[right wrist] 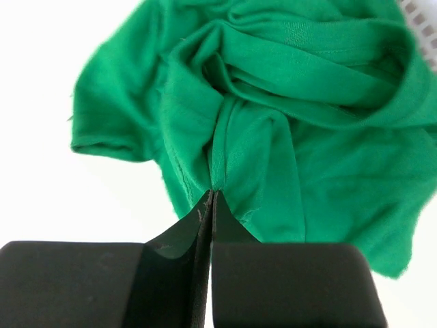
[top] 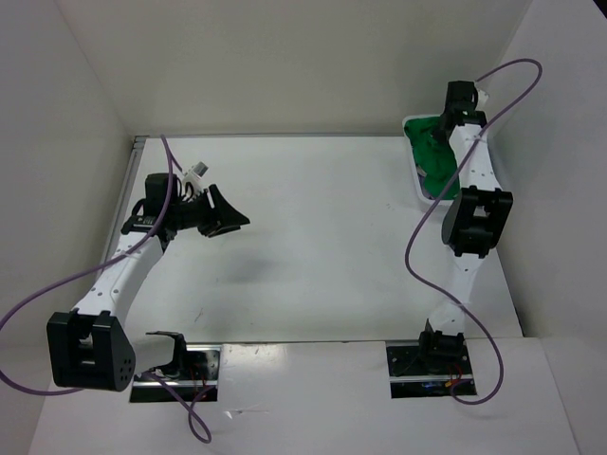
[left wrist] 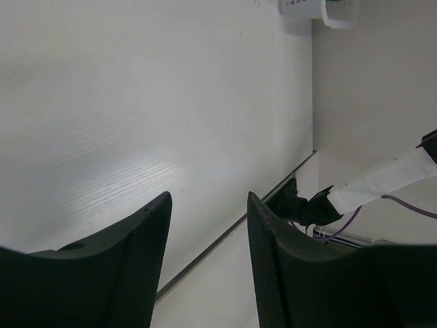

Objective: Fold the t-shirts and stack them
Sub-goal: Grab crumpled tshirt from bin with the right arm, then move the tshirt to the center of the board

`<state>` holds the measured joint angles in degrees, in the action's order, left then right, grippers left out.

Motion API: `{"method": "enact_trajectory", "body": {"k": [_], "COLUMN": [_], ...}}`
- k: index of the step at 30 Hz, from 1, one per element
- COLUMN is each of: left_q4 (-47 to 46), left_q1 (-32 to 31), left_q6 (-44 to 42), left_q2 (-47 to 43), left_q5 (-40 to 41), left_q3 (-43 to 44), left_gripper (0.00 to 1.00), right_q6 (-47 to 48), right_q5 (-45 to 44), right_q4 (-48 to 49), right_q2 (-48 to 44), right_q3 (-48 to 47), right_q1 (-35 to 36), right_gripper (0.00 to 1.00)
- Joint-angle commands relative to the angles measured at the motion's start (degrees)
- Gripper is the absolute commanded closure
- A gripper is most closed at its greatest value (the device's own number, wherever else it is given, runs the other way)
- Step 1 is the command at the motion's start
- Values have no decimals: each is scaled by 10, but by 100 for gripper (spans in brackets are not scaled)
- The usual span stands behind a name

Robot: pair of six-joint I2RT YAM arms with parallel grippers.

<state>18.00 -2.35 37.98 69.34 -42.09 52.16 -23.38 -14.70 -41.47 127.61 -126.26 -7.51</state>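
A bright green t-shirt (top: 434, 152) lies crumpled in a white basket (top: 418, 186) at the far right of the table. My right gripper (top: 438, 133) reaches into the basket. In the right wrist view my right gripper (right wrist: 212, 195) is shut on a pinched fold of the green t-shirt (right wrist: 293, 116), which bunches up from the fingertips. My left gripper (top: 228, 216) hangs over the left side of the white table. In the left wrist view it (left wrist: 208, 205) is open and empty. The white and the lavender t-shirts just peek out from under the green one in the basket.
White walls close in the table at the back, left and right. The basket corner (left wrist: 321, 9) shows at the top of the left wrist view. Purple cables (top: 474, 180) loop beside both arms. The right arm's base (left wrist: 300, 205) shows past the table's near edge.
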Motion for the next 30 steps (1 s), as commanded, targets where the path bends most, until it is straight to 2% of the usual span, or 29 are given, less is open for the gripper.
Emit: {"method": "enact_trajectory", "body": {"k": [1,3,6,9,12,14,16,21,25,28,30], "left_q4": [-31,-31,-31,-31,-53,-59,-59,-60,-68,-60,-60], "left_q1": [-2,-2,-2,-2,-2,-2,-2,11,40,69,80], "left_q6": [5,5,5,11,41,47,54,88,103,110,117], "left_q2": [7,12,12,23,23,23,23,23,4,-3,-3], "left_q5": [-3,-3,2,2,2,14,31,54,73,73,79], "left_q3": [8,20,32,44,50,55,61,75,75,87,87], "left_gripper": [44,44,44,44,43,40,39,37,36,36,35], "right_q6": [-7,-12,-26,-64,-98,-126,-209,-305,-368,-368,-355], "right_q5": [15,22,82,167,259,342,421,489,521,521,521], "right_q4": [45,38,48,48,48,76,136,190,260,271,258], "right_q2": [-132,-145,-190,-238,-275,-303,-328,-318,-318,-318,-318], "right_q3": [29,29,44,23,-35,-72,-94,-230,-256,-256,-223], "right_q1": [3,3,3,3,37,52,69,87,87,87,87], "right_gripper": [100,100,100,100,100,100,100,100,100,100,100]}}
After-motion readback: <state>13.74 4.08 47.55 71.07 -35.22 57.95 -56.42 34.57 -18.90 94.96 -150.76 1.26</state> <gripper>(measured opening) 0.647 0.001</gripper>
